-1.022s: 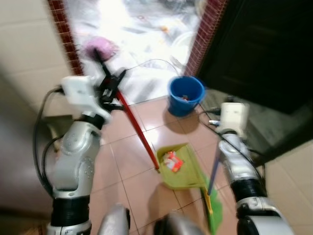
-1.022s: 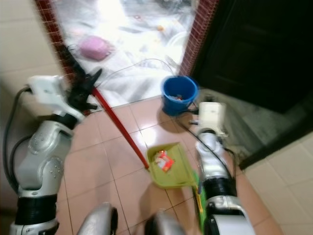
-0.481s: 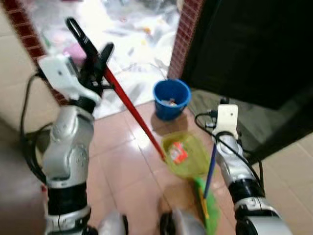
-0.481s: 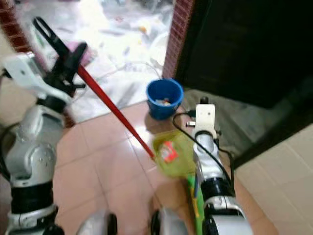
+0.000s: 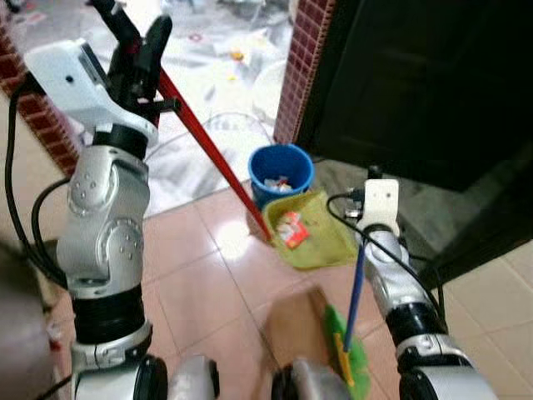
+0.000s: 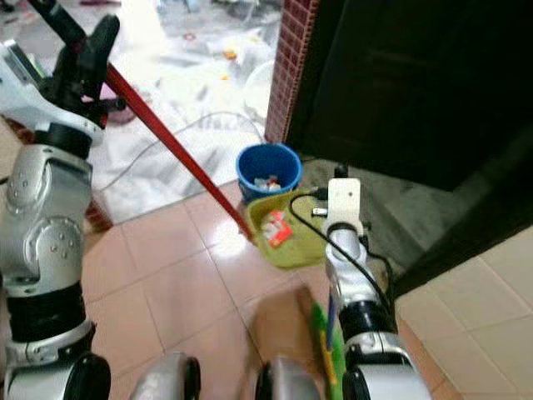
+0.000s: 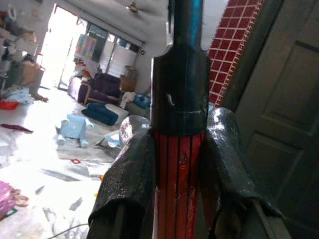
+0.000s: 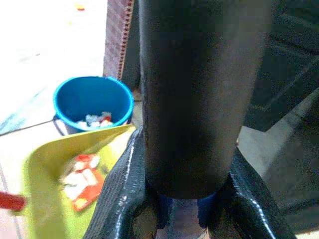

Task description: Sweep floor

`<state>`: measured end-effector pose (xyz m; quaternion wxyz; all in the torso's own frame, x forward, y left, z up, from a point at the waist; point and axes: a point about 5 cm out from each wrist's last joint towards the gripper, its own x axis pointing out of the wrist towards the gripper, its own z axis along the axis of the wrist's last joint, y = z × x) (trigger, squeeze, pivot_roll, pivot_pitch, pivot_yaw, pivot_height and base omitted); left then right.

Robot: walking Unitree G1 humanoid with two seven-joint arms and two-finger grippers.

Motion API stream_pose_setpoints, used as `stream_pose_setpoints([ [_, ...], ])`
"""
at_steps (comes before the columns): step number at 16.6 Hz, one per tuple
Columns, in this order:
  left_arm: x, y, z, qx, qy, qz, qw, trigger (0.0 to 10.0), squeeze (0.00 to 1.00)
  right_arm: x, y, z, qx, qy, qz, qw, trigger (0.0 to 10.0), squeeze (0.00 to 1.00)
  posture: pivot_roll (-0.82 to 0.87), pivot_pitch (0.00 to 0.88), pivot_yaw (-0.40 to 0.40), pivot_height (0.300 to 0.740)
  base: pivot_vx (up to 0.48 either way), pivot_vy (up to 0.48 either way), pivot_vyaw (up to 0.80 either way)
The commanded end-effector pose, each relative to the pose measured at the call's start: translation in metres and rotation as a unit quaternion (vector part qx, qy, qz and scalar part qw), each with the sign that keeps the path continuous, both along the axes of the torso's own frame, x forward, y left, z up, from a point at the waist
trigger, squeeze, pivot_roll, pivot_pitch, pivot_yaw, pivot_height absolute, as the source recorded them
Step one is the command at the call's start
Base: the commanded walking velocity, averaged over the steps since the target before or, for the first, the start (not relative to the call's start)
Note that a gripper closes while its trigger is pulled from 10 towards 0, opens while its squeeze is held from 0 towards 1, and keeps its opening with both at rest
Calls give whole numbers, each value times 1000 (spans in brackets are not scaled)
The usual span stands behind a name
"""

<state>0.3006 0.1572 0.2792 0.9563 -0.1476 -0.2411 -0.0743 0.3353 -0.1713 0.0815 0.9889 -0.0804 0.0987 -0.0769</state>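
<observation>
Dustpan (image 5: 312, 229) w/ red-white scraps (image 5: 291, 230) has gone from mid-tile to right beside the blue bucket (image 5: 281, 172), rim near its lip, so tipping looks next. Left gripper (image 7: 177, 164) fingers clenched on the red dustpan handle (image 5: 208, 146), raised high. Right gripper (image 8: 185, 199) fingers grip the broom's blue pole (image 5: 356, 287), green head (image 5: 346, 362) on the floor. Floor (image 5: 200, 267): glossy peach tiles by a brick doorway (image 5: 304, 58); bright littered room beyond.

A: I see a yellow-green dustpan (image 5: 312, 229) holding red-and-white litter (image 5: 291, 227), with a blue bucket (image 5: 280, 170) at its eleven o'clock.
B: My view adds a red handle (image 5: 208, 150) and terracotta floor tiles (image 5: 200, 275).
</observation>
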Motion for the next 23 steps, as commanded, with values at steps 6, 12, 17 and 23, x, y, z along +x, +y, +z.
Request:
stream_pose_setpoints([
  [6,0,7,28,6,-52,49,997,10000,0,2,-6,6,-15,-22,7,1000,10000,0,22,120,-67,740,376,299,0],
  [12,5,6,31,41,-70,77,994,10000,0,2,-4,6,-9,-21,14,1000,10000,0,22,125,-69,740,369,308,0],
  [17,7,-4,31,59,-77,66,993,10000,0,1,-2,5,-5,-22,21,1000,10000,0,18,127,-69,740,478,0,0],
  [23,7,-7,30,58,-79,62,993,10000,0,1,2,4,0,-20,25,999,10000,0,26,126,-62,740,476,0,0],
])
